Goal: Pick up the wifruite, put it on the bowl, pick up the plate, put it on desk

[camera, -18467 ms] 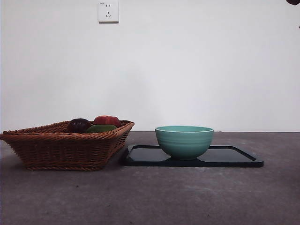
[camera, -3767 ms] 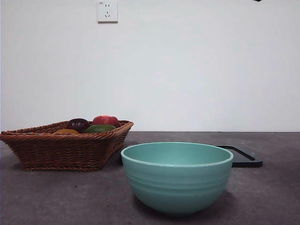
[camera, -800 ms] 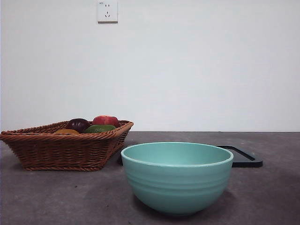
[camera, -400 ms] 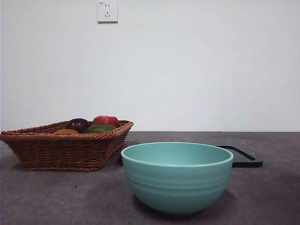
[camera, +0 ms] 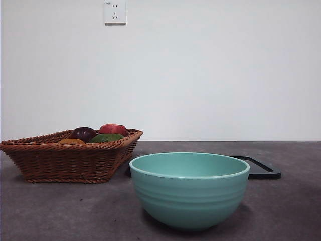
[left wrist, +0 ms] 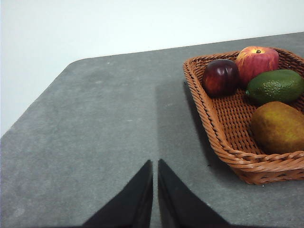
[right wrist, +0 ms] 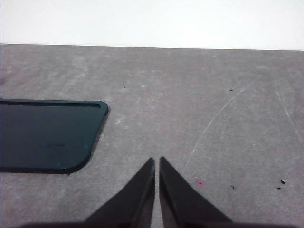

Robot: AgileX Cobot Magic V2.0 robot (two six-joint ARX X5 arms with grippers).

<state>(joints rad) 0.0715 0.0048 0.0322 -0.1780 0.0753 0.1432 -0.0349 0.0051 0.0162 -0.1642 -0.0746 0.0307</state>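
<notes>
The wifruite, a brownish-orange oval fruit, lies in the wicker basket at its near corner; the front view shows only its top. The mint-green bowl stands empty on the desk, close to the front camera. Behind it lies the plate, a flat black tray, which the right wrist view shows bare. My left gripper is shut and empty above the desk beside the basket. My right gripper is shut and empty, hovering over the desk next to the plate's corner. The front view shows neither arm.
The basket at the left also holds a dark purple fruit, a red fruit and a green fruit. A white wall with a socket backs the desk. The desk's left edge shows in the left wrist view.
The bowl, which stood on the black plate 18 seconds ago, now stands on the desk nearer the camera. The arm tip at the top right is gone. Nothing moved in the last second.
</notes>
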